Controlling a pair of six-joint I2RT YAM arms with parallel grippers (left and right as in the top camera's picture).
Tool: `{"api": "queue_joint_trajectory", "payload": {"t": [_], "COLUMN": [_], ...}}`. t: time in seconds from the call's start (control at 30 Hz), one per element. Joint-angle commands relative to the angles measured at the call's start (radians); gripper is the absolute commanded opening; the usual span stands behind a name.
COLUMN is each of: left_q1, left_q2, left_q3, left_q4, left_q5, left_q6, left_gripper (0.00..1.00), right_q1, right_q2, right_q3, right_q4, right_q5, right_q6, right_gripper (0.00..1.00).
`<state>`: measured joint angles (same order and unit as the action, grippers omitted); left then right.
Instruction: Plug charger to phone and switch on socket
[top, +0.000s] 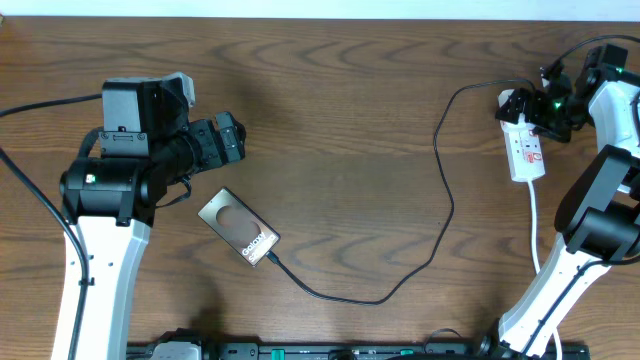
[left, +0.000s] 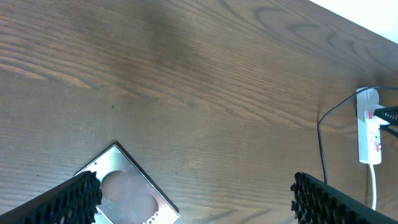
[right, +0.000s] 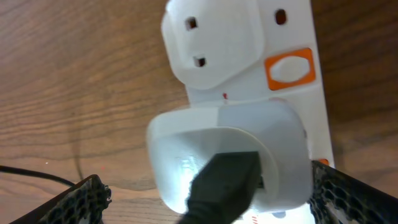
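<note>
The phone (top: 238, 228) lies flat and diagonal on the table, its silver face up; it also shows in the left wrist view (left: 134, 193). The black charger cable (top: 440, 230) runs from the phone's lower right end in a loop up to the socket (top: 527, 150), a white power strip at the right. The cable's black plug (right: 227, 183) sits in a white adapter (right: 186, 155) on the strip (right: 292, 25). My right gripper (top: 530, 108) (right: 211, 199) is open, its fingers either side of the adapter. My left gripper (top: 234, 140) (left: 196, 196) is open and empty above the phone.
An orange switch (right: 289, 68) lies beside a second white plug (right: 211, 43) on the strip. The strip's white lead (top: 537, 225) runs toward the front edge. The strip (left: 368, 127) and cable (left: 322, 146) show far right in the left wrist view.
</note>
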<state>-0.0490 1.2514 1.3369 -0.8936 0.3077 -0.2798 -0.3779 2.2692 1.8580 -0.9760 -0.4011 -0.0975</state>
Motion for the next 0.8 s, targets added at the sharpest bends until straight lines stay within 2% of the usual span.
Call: {"api": "queue_joint_trajectory", "payload": {"t": [0.0,0.77], "left_q1": [-0.003,-0.003], "left_q2": [0.009,0.011], "left_q3": [0.022,0.022], "left_q4": [-0.004,-0.003], "left_q5": [-0.014,-0.014], "left_q6": [0.018,0.018], "left_gripper": [0.97,0.97], "right_q1": [0.005,0.006], "right_q2": [0.027,0.027], "right_q3": [0.013,0.012], "right_q4": [-0.011,-0.035], "right_q5": [0.006,-0.107], "right_q6": [0.022,0.003], "right_gripper": [0.99,0.99]}}
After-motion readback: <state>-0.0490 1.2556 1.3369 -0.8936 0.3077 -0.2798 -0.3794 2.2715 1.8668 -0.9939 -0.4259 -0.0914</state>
